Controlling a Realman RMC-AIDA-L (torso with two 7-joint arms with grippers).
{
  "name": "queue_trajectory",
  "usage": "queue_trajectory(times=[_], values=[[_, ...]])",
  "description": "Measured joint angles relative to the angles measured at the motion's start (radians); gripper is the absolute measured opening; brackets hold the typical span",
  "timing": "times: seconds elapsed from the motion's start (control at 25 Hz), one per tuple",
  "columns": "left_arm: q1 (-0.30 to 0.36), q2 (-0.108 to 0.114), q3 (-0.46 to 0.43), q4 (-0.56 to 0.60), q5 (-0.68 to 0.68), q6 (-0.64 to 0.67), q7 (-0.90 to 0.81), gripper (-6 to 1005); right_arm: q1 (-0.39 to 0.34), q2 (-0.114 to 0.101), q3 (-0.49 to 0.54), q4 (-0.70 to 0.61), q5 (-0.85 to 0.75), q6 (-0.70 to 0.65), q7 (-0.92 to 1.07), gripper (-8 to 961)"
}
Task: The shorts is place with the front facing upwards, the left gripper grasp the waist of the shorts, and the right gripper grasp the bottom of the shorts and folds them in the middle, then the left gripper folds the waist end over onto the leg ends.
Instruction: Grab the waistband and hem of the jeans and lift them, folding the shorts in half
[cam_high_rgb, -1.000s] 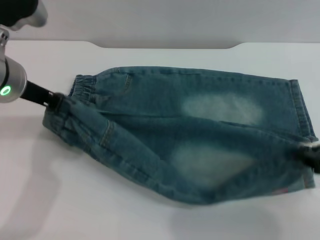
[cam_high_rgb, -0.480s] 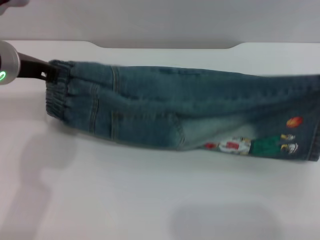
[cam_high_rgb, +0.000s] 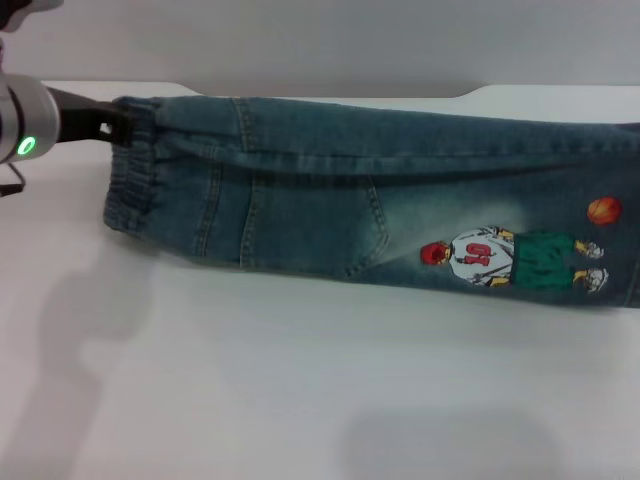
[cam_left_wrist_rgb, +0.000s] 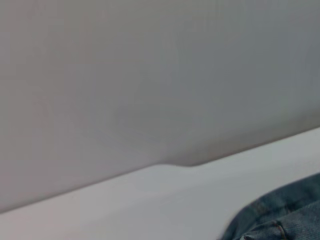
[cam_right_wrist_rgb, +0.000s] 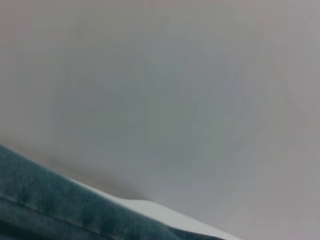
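The left gripper (cam_high_rgb: 112, 128) meets the waistband of the shorts (cam_high_rgb: 330, 200) with its fingertips buried in the gathered denim, so their spread cannot be read. Far from it, the leg ends run past the head view's right edge, hiding the right gripper. Both wrist views catch only a cropped, blurred strip of denim.

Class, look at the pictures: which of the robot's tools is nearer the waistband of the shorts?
Left. The left tool is at the waistband of the shorts; the right tool is out of view, past the leg ends.
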Motion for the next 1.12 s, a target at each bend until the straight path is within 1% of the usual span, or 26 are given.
queue_trajectory(times=[0.2,0.36,0.56,0.64,0.68,0.72,0.84,0.96,1.04,1.12], values=[[0.001,-0.001,0.03,0.052,-0.028,0.115,0.002,117,0.013,-0.002,-0.086,-0.094,-0.008,-0.241,-0.052,27],[0.001,-0.001,0.054,0.091,-0.04,0.193,0.006,119,0.031,-0.002,-0.138,-0.158,-0.007,-0.408,-0.057,32],[-0.011,-0.001,0.069,0.135,-0.045,0.258,0.008,123,0.079,-0.005,-0.177,-0.254,-0.012,-0.584,-0.056,38],[-0.015,-0.001,0.083,0.165,-0.048,0.31,0.008,124,0.107,-0.004,-0.181,-0.305,-0.009,-0.658,-0.035,40],[-0.016,-0.001,0.106,0.195,-0.049,0.372,0.008,124,0.14,-0.003,-0.194,-0.374,-0.009,-0.749,-0.009,42],[-0.016,0.0,0.122,0.216,-0.049,0.416,0.008,125,0.14,-0.003,-0.194,-0.374,-0.009,-0.749,-0.009,43],[-0.009,-0.004,0.186,0.299,-0.05,0.59,-0.005,127,0.189,-0.002,-0.225,-0.485,-0.01,-0.894,0.011,46],[-0.017,-0.006,0.208,0.341,-0.052,0.659,-0.037,129,0.224,-0.001,-0.278,-0.586,-0.007,-1.075,0.039,50],[-0.027,-0.004,0.215,0.354,-0.053,0.674,-0.053,130,0.235,-0.001,-0.304,-0.624,-0.007,-1.148,0.05,119],[-0.029,-0.004,0.217,0.358,-0.053,0.682,-0.057,132,0.241,-0.001,-0.317,-0.646,-0.006,-1.172,0.052,189]])
